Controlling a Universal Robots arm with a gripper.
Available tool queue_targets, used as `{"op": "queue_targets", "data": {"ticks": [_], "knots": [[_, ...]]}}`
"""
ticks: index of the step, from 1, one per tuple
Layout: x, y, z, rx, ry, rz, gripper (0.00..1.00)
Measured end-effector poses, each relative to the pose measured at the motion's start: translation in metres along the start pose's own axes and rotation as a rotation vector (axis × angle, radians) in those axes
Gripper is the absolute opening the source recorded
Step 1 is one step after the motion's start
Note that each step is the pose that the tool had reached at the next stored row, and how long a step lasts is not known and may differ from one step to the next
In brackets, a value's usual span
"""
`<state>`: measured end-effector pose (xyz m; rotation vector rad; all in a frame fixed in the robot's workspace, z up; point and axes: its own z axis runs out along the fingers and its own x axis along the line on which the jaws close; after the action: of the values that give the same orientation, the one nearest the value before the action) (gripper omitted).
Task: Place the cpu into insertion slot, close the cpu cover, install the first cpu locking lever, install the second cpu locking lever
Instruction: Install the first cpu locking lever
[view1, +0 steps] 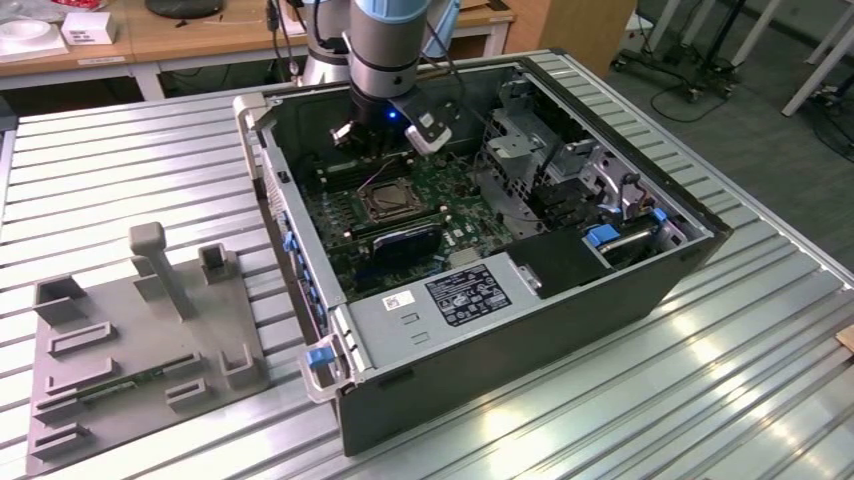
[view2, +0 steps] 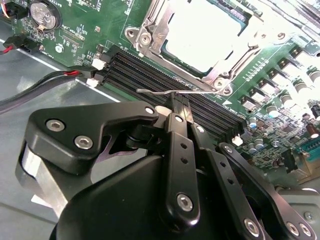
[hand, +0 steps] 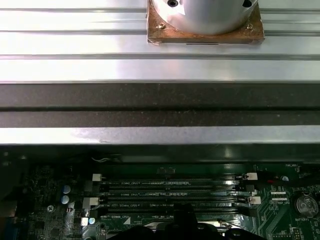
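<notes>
Handling first. Reading the cpu cover as thin stamped metal: stiff while flat, sharp-edged, likely to bend if pried from 1 corner. Lies flat around the cpu, in the insertion slot mid-board. Treating the cpu as light, rigid and fragile underneath. Best left untouched, with nothing to grip but its bright top.

Judging the locking lever as thin springy wire: light, slick, apt to snap back under load. Best taken squarely near the free end, not at the bend. Slants away from the cpu cover, out over the memory slots. Not latched.

Gripper: fingers drawn together to 1 narrow tip, lever crossing right at that tip. Cannot tell whether pinched or merely pushed.

Surroundings. Working over a ribbed metal table, inside an open computer case lying on its side, case wall close beside the arm. Grey fixture plate well apart, at the exterior view's left. Green motherboard below. All 4 memory slots long, black and right beneath the fingers, with end latches easy to catch. Red-and-black cable near the gripper's knuckles. Small capacitors past the slots, easy to knock on a sideways slip.
</notes>
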<state>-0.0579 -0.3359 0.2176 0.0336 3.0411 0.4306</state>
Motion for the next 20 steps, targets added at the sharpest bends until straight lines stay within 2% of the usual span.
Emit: {"op": "queue_targets", "data": {"ticks": [20], "knots": [[-0.0005, -0.0001, -0.0029, 0.0002, 0.0001, 0.0, 0.11]]}}
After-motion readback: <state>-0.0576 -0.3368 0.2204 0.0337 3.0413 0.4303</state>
